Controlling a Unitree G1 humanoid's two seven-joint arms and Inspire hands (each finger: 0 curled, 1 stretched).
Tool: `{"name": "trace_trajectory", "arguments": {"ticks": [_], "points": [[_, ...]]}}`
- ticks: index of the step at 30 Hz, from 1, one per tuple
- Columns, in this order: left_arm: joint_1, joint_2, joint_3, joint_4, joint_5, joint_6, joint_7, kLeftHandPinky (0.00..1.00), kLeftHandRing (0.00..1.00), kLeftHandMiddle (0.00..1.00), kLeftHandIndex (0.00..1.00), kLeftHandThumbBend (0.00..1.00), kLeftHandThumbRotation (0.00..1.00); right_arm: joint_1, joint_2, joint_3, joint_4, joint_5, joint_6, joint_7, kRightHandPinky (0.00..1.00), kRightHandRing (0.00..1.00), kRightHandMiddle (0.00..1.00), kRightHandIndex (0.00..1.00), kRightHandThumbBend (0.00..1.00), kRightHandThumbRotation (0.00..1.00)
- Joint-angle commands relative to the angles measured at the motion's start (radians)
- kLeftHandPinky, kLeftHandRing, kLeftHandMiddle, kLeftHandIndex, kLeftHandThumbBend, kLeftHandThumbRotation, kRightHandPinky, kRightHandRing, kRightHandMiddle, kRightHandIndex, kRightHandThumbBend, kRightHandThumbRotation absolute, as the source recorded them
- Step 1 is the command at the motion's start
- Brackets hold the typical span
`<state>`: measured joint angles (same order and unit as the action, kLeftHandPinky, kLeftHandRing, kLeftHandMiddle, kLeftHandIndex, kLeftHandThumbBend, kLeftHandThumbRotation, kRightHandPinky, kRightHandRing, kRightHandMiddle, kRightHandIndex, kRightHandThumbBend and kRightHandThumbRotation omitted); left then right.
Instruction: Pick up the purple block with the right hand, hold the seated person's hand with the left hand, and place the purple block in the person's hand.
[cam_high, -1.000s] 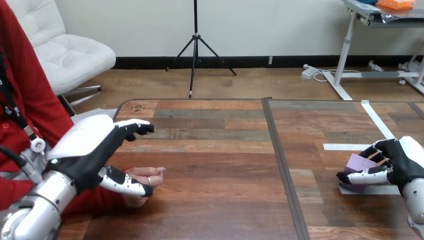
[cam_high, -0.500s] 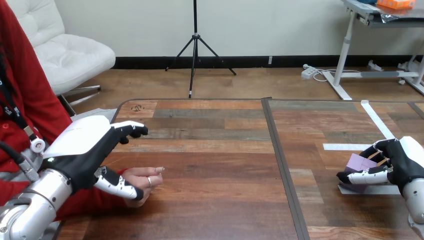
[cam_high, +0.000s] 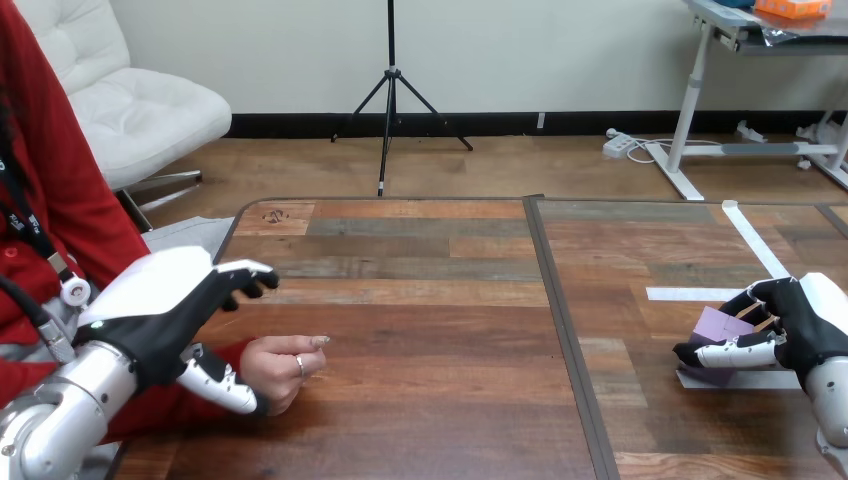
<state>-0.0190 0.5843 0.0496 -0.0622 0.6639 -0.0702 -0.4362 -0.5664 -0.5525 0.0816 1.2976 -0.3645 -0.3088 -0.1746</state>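
Presumably light, rigid, smooth-faced: block (cam_high: 722, 328), clasped by right hand (cam_high: 803, 328), fingers curled behind, thumb in front; pinch opposite flat faces.

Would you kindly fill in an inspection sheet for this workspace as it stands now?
Surface: wooden table, with a seam down the middle.
Job's things: purple block at the right, low by the table; person's hand resting on the table at the left.
Clutter: white tape strips on the right half.
Robot hands: left robot hand open, fingers straight above the person's hand, thumb beside the wrist; right robot hand curled round the purple block.
Cables: black cable by the left robot arm; white power strip with a cord on the floor at the back right.
Surroundings: a person seated at the table's left side.
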Motion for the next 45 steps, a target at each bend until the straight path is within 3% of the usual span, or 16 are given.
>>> {"name": "trace_trajectory", "arguments": {"ticks": [1,6,19,39,45], "points": [[-0.074,0.035,-0.015,-0.065,-0.006,0.066,-0.048,0.76,0.81,0.84,0.84,1.00,0.02,-0.073,-0.012,-0.010,-0.037,0.016,-0.027,-0.019,0.42,0.45,0.48,0.47,0.82,0.00],[-0.080,0.040,-0.025,-0.091,0.001,0.126,-0.097,0.76,0.82,0.84,0.86,0.99,0.02,-0.072,-0.013,-0.012,-0.040,0.018,-0.031,-0.019,0.42,0.45,0.48,0.47,0.82,0.00],[-0.101,0.055,-0.055,-0.113,0.016,0.217,-0.156,0.70,0.79,0.81,0.84,0.96,0.00,-0.075,-0.018,-0.007,-0.041,0.015,-0.034,-0.023,0.42,0.45,0.48,0.47,0.81,0.00],[-0.169,0.093,-0.121,-0.079,0.061,0.310,-0.213,0.70,0.80,0.82,0.83,0.91,0.00,-0.078,-0.017,-0.008,-0.042,0.016,-0.041,-0.025,0.42,0.44,0.48,0.48,0.82,0.00],[-0.193,0.102,-0.146,-0.055,0.083,0.315,-0.212,0.70,0.80,0.82,0.83,0.90,0.00,-0.079,-0.016,-0.010,-0.042,0.018,-0.044,-0.025,0.42,0.44,0.48,0.48,0.82,0.00]]}}
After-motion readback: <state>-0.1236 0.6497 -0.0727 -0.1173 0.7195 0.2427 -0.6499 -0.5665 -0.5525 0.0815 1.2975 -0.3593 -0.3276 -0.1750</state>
